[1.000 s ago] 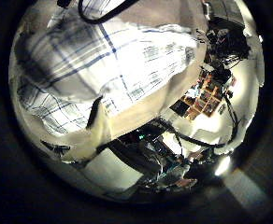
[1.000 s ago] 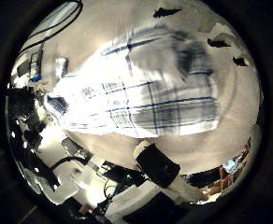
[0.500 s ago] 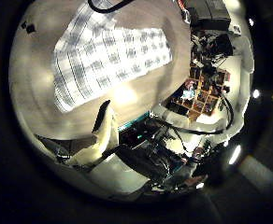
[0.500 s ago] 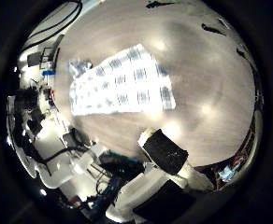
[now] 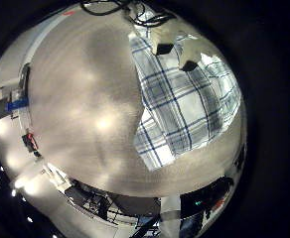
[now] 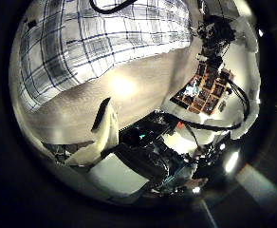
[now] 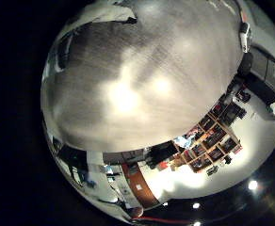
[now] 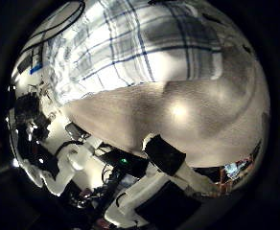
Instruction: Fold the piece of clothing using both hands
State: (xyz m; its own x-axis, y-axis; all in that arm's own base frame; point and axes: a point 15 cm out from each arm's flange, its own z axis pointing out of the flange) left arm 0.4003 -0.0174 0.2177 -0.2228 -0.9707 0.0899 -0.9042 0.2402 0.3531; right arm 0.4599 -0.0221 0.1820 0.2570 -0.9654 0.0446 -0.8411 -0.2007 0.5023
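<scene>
A checked piece of clothing (image 6: 101,38) lies flat on the table (image 6: 129,90), close under my left palm. It also shows in the left little finger side palm view (image 5: 185,99), with finger parts (image 5: 167,46) over its far edge. My left hand (image 6: 101,131) shows a straight thumb that touches no cloth. In the right thumb side palm view the clothing (image 8: 140,43) spreads beside bare table (image 8: 188,115). My right hand (image 8: 169,158) shows a relaxed thumb away from the cloth.
The table's edge (image 6: 138,119) runs close to the left palm, with equipment below it. Shelves (image 6: 205,90) stand in the room beyond. A small object (image 5: 16,103) sits beside the table's edge.
Both palm cameras have come closer to the clothing than half a second ago; it fills much more of both thumb side views. The clothing itself lies differently than before.
</scene>
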